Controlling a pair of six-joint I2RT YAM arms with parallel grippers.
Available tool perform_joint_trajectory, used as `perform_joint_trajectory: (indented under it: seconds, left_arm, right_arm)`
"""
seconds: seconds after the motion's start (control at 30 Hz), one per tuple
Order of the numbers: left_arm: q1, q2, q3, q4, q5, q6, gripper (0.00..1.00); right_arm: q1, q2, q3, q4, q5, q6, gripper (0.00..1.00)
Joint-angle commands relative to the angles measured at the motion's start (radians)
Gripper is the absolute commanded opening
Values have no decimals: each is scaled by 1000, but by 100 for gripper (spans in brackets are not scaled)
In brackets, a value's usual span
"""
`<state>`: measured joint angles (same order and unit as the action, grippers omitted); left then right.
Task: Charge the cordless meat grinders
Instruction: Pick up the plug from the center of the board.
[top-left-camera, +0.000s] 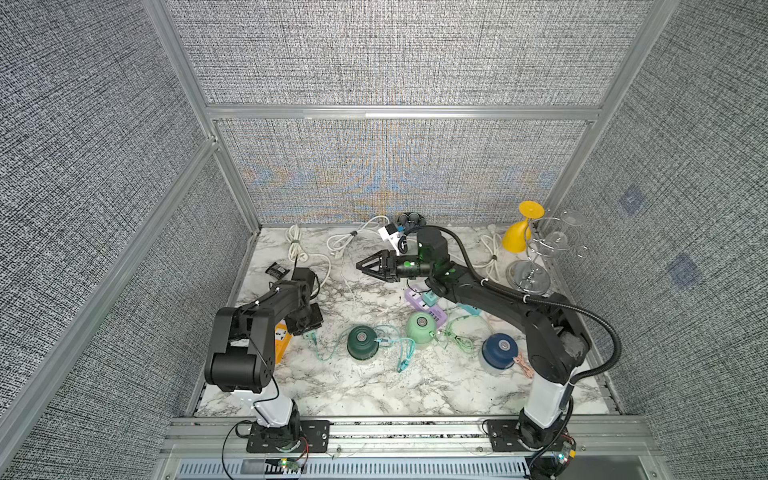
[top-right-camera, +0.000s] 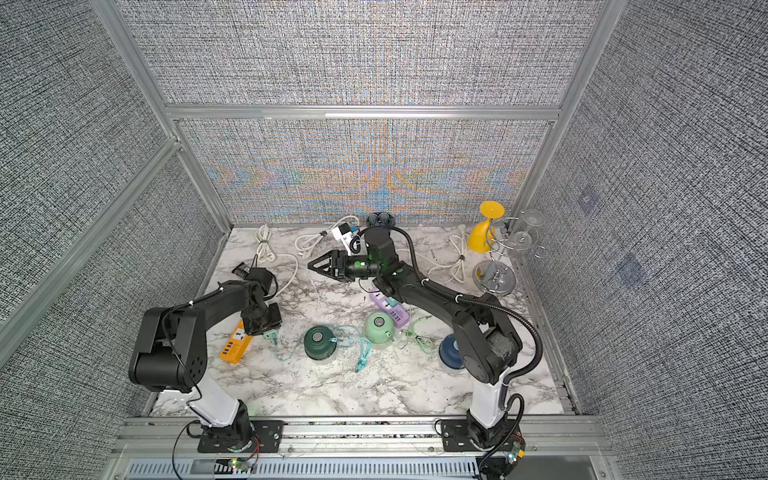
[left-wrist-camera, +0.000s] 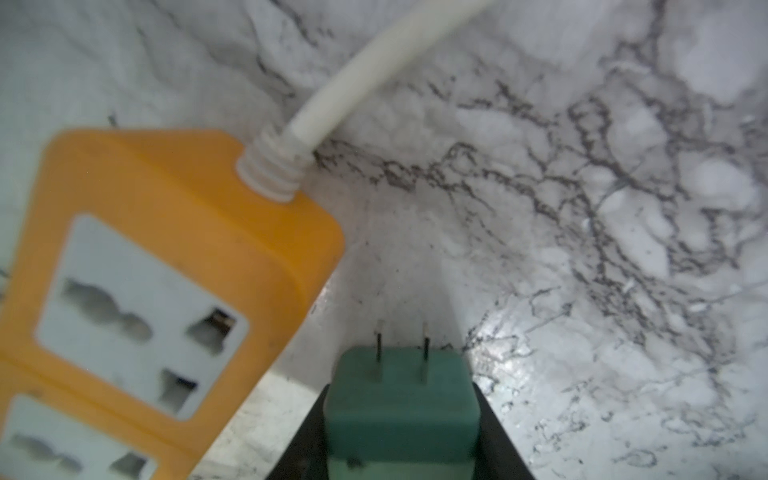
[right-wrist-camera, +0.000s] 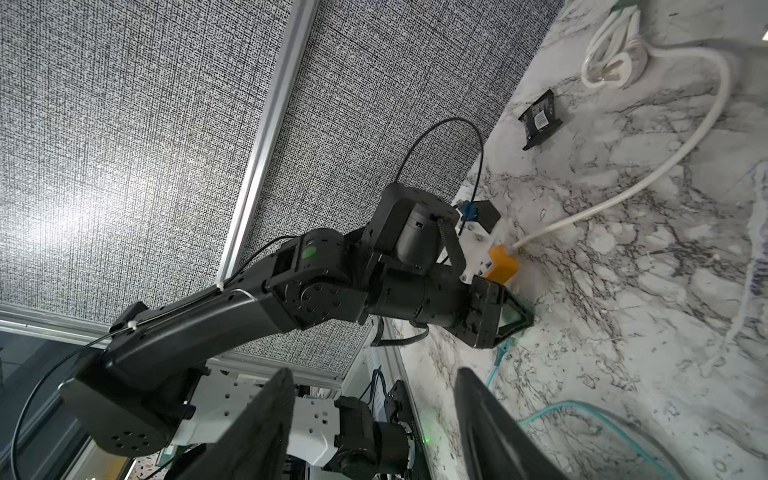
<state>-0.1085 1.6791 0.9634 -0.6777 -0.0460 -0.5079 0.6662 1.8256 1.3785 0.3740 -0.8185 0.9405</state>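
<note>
Three cordless meat grinders stand in a row in both top views: dark green (top-left-camera: 361, 341) (top-right-camera: 318, 341), mint green (top-left-camera: 420, 330) (top-right-camera: 379, 328) and navy blue (top-left-camera: 500, 351) (top-right-camera: 451, 351). A teal cable (top-left-camera: 328, 347) runs from the dark green one towards my left gripper (top-left-camera: 309, 329) (left-wrist-camera: 401, 386). That gripper is low over the table and shut on a green two-prong plug (left-wrist-camera: 399, 419). The plug's prongs point down at the table beside the orange power strip (left-wrist-camera: 145, 291) (top-left-camera: 281, 340). My right gripper (top-left-camera: 361, 266) (right-wrist-camera: 372, 374) hangs raised over mid-table, open and holding nothing.
A purple power strip (top-left-camera: 428, 305) lies under the right arm. White cords (top-left-camera: 295, 249) and a small black packet (top-left-camera: 276, 271) lie at the back left. A dark round dish (top-left-camera: 409, 218) sits by the back wall. A glass rack (top-left-camera: 530, 278) with a yellow glass (top-left-camera: 519, 232) stands back right.
</note>
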Motion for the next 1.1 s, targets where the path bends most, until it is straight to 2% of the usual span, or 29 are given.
perform_joint_trajectory:
  seconds: [0.0,0.07,0.2,0.3,0.37,0.57,0.8,0.9,1.07]
  left_arm:
    - [-2,-29,32,-40,43,9,22]
    - [0,-95,47,-68,76,7,15]
    - [0,-265,86,-137,134,-30,12]
    - [6,-388,107,-149,195,-131,6]
    - [12,-461,99,-120,249,-206,6]
    - [26,-583,73,14,407,-441,5]
    - [49,-667,42,55,436,-560,2]
    - [68,-708,-14,118,474,-644,1]
    - [73,-756,-62,172,472,-739,0]
  right_arm:
    - [0,-31,4,-89,14,-108,64]
    - [8,-63,15,-197,50,-215,63]
    - [41,-120,31,-352,152,-405,62]
    - [85,-138,48,-399,212,-504,64]
    - [115,-141,50,-383,231,-537,67]
    - [188,-110,45,-263,250,-541,71]
    - [215,-68,-11,-59,243,-488,71]
    - [235,-53,1,-53,270,-510,71]
    - [257,-11,45,-64,318,-508,72]
